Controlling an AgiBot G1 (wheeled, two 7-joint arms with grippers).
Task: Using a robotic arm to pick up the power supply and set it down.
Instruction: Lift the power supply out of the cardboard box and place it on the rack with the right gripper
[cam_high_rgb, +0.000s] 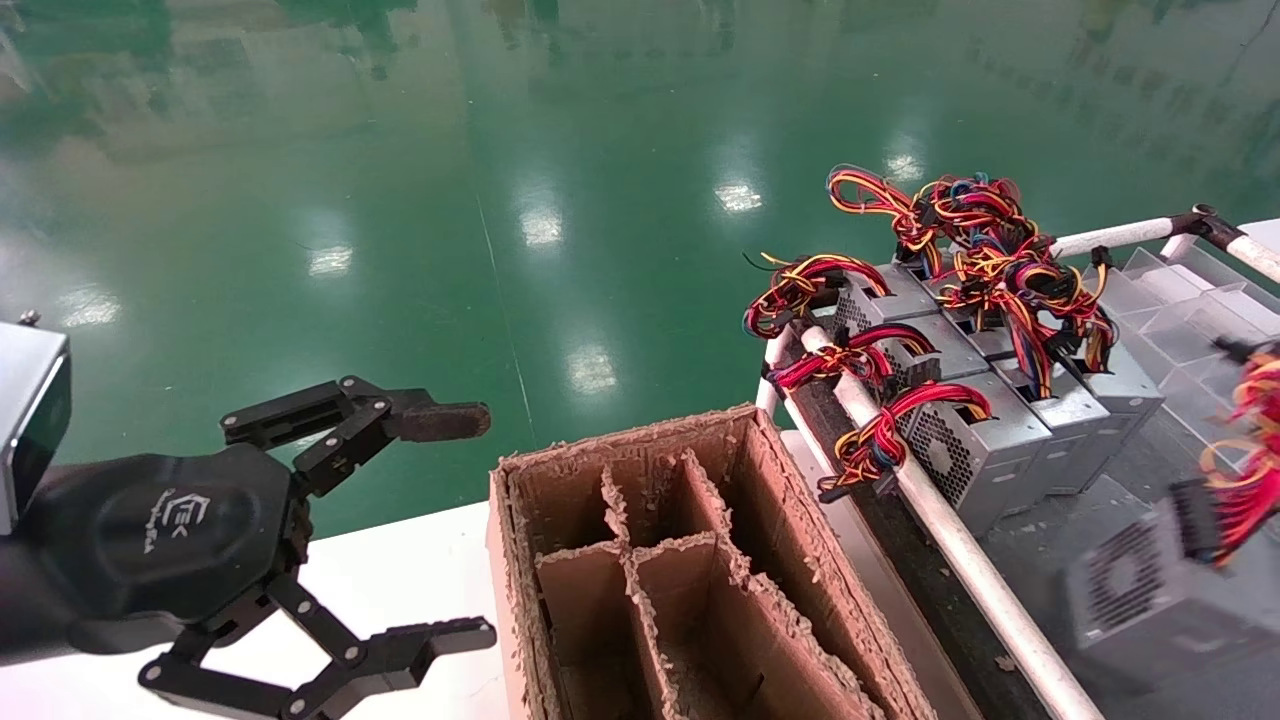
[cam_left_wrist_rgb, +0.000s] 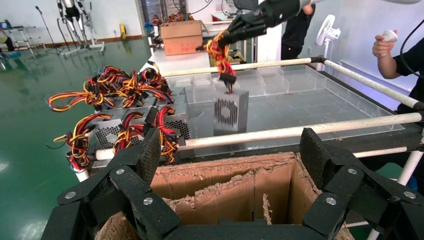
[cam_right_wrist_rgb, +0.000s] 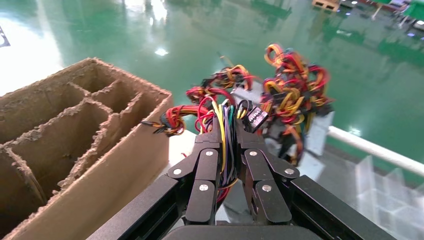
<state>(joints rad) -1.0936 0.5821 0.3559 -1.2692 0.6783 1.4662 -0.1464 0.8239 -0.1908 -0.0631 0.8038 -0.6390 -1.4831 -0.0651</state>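
Cardboard box (cam_high_rgb: 690, 570): dividers in, compartments hold nothing. My right gripper (cam_right_wrist_rgb: 228, 145) is clamped on the wire bundle (cam_right_wrist_rgb: 223, 131); power supply (cam_left_wrist_rgb: 230, 110) hangs over the clear tray (cam_left_wrist_rgb: 320, 100). More supplies (cam_high_rgb: 985, 440) at the tray's left edge. Left gripper (cam_high_rgb: 440, 530) wide apart, holding nothing, beside the box.

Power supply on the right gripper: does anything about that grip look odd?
Yes. The right gripper is shut on the wire bundle, not the metal case, so the power supply dangles by its wires above the clear tray. It may swing.
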